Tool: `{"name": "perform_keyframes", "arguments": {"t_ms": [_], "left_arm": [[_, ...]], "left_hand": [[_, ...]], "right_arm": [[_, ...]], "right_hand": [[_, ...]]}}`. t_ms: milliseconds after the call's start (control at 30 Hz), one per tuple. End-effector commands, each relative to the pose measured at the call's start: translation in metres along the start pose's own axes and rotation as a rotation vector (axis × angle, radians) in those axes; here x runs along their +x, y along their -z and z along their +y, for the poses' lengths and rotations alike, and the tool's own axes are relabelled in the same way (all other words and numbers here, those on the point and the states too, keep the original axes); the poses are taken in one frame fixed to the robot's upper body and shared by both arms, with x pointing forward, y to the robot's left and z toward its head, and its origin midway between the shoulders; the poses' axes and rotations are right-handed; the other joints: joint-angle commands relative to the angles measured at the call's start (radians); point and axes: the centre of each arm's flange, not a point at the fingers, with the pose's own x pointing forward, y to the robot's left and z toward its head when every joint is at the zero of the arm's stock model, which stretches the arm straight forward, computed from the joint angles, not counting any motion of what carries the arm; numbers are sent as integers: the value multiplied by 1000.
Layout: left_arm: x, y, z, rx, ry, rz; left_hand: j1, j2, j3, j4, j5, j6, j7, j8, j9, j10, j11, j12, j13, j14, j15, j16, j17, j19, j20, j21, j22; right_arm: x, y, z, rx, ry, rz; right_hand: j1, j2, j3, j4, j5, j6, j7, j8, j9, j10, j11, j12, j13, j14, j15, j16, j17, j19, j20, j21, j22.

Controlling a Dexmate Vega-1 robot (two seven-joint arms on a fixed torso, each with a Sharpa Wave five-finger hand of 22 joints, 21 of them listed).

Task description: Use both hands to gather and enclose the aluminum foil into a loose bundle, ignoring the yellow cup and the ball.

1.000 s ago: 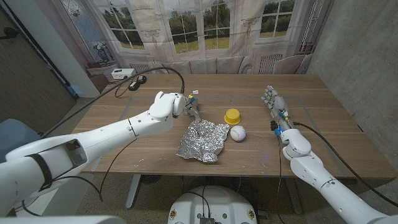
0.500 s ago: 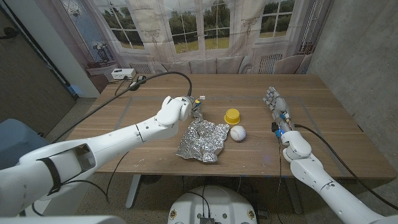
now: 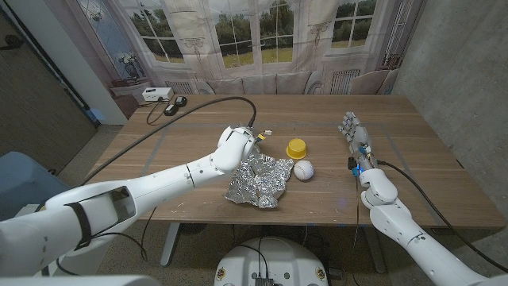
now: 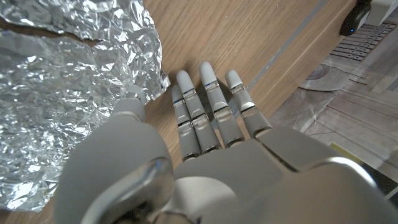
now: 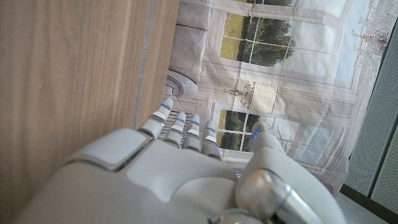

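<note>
Head view showed the foil point(image 3: 259, 180) lying crumpled but spread on the table point(image 3: 413, 191), near the front edge, with the cup point(image 3: 297, 148) and ball point(image 3: 303, 169) just beside its far right corner. The step in hand looked like the approach: nothing was gathered yet, and the sheet lay open, not bundled.

The left hand point(image 3: 240, 140) was at the foil's far left corner, close above the table. Left wrist view showed its fingers point(image 4: 208, 112) straight, side by side and pointing along the wood, with the foil's edge point(image 4: 93, 81) just beside them on the thumb side. They held nothing; whether any fingertip actually touched the foil I could not tell.

The right hand point(image 3: 354, 131) was well apart from the foil, out past the cup and ball, with its fingers extended and empty. Right wrist view showed those fingers point(image 5: 177, 127) pointing straight out toward the curtain.

The next move probably called for the right hand to come in to the foil's right side, passing in front of the ball and cup so neither was knocked. Then both hands would need to push the edges inward from opposite sides and cup around the heap. The pressure should be gentle, since the bundle was meant to stay loose.
</note>
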Motion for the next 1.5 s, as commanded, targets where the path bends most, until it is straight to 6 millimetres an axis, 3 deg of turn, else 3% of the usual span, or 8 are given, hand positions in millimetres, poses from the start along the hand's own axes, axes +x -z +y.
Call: {"name": "perform_keyframes", "arguments": {"t_ms": [33,200,533,700,833,1033,1200,1500], "left_arm": [[5,-15,-7,130,-30,91],[9,-17,-11,151,-33,93],[18,-19,-21,182,-67,74],[18,-20,-24,194,-118,61],[15,-17,-25,148,-213,33],[-4,-2,-16,-26,-427,-38],[-15,4,-10,-122,-551,-66],[-30,16,3,-221,-630,-76]], "left_hand": [[17,41,19,0,4,37,3,0,3,12,6,18,13,20,-89,14,11,5,-4,11,6],[84,61,40,-24,-4,125,-26,13,3,53,3,60,41,36,-100,39,42,7,-9,28,8],[308,96,82,-44,16,397,-25,62,13,145,-6,211,167,107,-130,161,178,29,-33,102,25],[342,93,78,-36,19,437,-12,76,25,161,-7,244,200,121,-135,195,219,41,-46,127,31],[365,99,63,-23,25,432,29,92,62,151,6,283,261,119,-120,254,295,47,-51,163,43],[376,113,73,-14,50,412,37,117,109,127,12,325,331,118,-116,250,319,70,-44,204,53],[366,108,92,7,119,364,43,228,248,103,5,400,497,147,-119,230,363,74,-41,283,67],[344,79,136,16,163,263,46,350,419,96,-6,454,679,139,-115,204,433,44,-33,348,54]], "right_arm": [[-1,1,-2,-5,23,-14],[-1,-1,-3,-23,32,-20],[-1,-4,-6,-55,58,-23],[-2,-5,-8,-62,68,-24],[-2,-6,-8,-62,72,-25],[-3,-7,-8,-62,73,-27],[-4,-8,-7,-66,71,-28],[-4,-11,-8,-53,70,-42]], "right_hand": [[-6,1,3,10,8,11,-2,6,1,12,-2,4,2,11,1,9,3,12,-1,8,6],[-10,1,3,12,8,18,-3,7,1,15,2,5,2,15,1,10,3,16,-2,9,6],[-14,1,2,14,9,21,-5,7,1,17,-2,4,2,19,1,9,2,19,0,10,6],[-14,1,2,14,9,22,-5,6,1,17,-2,4,2,20,0,9,2,19,0,10,6],[-15,1,2,14,9,22,-5,6,1,16,-2,4,2,20,0,9,1,19,-1,10,5],[-16,1,3,15,10,23,-5,5,1,17,-1,3,2,21,1,8,1,20,-2,10,5],[-17,1,2,15,10,23,-3,4,1,17,-3,3,2,21,1,7,1,20,-2,9,5],[-19,0,2,16,11,23,-3,3,1,18,-2,2,2,22,0,6,0,21,-2,9,5]]}}
